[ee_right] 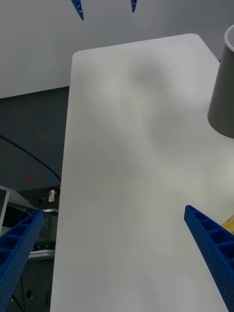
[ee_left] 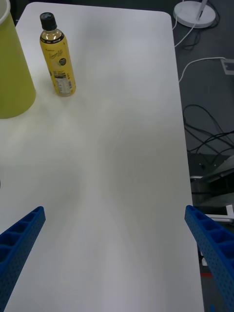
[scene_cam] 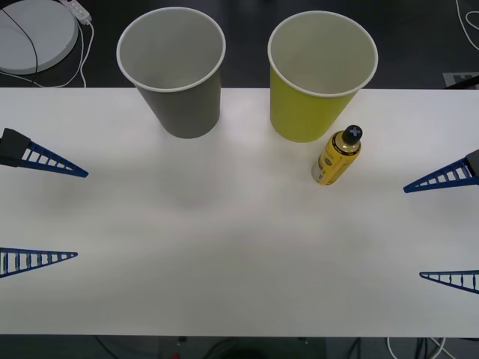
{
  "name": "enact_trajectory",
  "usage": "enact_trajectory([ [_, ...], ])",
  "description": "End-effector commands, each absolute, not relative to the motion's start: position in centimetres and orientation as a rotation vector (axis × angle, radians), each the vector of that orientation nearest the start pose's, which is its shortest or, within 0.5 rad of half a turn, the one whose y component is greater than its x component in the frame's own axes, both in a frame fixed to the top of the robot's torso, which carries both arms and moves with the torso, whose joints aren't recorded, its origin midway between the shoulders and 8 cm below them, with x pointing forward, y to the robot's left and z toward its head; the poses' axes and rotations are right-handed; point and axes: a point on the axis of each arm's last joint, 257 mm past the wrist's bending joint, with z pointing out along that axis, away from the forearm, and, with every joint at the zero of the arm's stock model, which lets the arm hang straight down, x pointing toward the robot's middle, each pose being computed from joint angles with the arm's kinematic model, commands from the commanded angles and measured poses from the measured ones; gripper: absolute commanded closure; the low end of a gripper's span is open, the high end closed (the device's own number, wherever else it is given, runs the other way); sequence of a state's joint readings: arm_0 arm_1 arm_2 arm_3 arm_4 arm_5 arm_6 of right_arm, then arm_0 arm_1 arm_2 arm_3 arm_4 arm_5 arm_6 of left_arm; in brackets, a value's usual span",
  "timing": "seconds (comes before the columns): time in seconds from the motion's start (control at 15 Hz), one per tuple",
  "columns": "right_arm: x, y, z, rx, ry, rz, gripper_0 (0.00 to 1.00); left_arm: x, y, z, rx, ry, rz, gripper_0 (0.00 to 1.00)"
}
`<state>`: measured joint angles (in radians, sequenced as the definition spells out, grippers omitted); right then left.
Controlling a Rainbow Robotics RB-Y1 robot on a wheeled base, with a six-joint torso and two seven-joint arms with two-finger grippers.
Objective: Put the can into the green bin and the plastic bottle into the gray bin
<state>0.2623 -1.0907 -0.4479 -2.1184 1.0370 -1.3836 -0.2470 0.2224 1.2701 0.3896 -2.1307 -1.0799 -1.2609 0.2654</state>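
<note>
Nearest the robot, both grippers hang over the white table (scene_cam: 239,247) with nothing between their blue ribbed fingers. The left gripper (scene_cam: 41,213) sits at the table's left edge, spread wide and touching nothing; its wrist view shows the same wide spread (ee_left: 114,253). The right gripper (scene_cam: 445,228) mirrors it at the right edge, likewise spread wide and holding nothing, as its own wrist view confirms (ee_right: 114,253).

Taking the plastic bottle (scene_cam: 337,155) as the landmark: it stands upright on the table, black cap up, well ahead of the right gripper and nearer to it than to the left one. Just behind the bottle and slightly to its left stands the green bin (scene_cam: 318,78), upright and empty; whether the two touch cannot be told. Farther to the bottle's left, well apart from it, stands the gray bin (scene_cam: 176,71), also upright and empty.

The left wrist view gives the bottle (ee_left: 57,56) side-on, with its label panel, beside the green bin's wall (ee_left: 13,73). The right wrist view catches the gray bin's wall (ee_right: 223,92) and, far across the table, the tips of the left gripper's fingers (ee_right: 78,9).
</note>
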Motion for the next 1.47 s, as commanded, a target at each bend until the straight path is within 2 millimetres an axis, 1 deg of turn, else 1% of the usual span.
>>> enact_trajectory([
  [0.07,27.7,-23.4,-9.0,-1.602,1.491,0.557,0.0,30.2,24.1,-8.7,1.702,1.539,-0.402,0.0],
  [0.2,27.7,-23.4,-9.0,-1.602,1.491,0.557,0.0,30.2,24.1,-8.7,1.702,1.539,-0.402,0.0],
  [0.27,27.5,-22.6,-9.0,-1.547,1.471,0.6,0.0,30.2,24.1,-8.7,1.702,1.539,-0.402,0.0],
  [0.4,27.2,-22.0,-8.2,-1.513,1.436,0.634,0.0,30.2,24.1,-8.7,1.702,1.539,-0.402,0.0],
  [0.67,27.4,-21.7,-8.2,-1.489,1.436,0.617,0.0,30.2,24.1,-8.7,1.702,1.539,-0.402,0.0],
  [1.0,28.1,-22.4,-9.4,-1.466,1.473,0.554,0.0,30.2,24.1,-8.7,1.702,1.539,-0.402,0.0],
  [1.47,29.4,-23.3,-10.6,-1.348,1.534,0.463,0.0,30.2,24.1,-8.7,1.702,1.539,-0.402,0.0],
])
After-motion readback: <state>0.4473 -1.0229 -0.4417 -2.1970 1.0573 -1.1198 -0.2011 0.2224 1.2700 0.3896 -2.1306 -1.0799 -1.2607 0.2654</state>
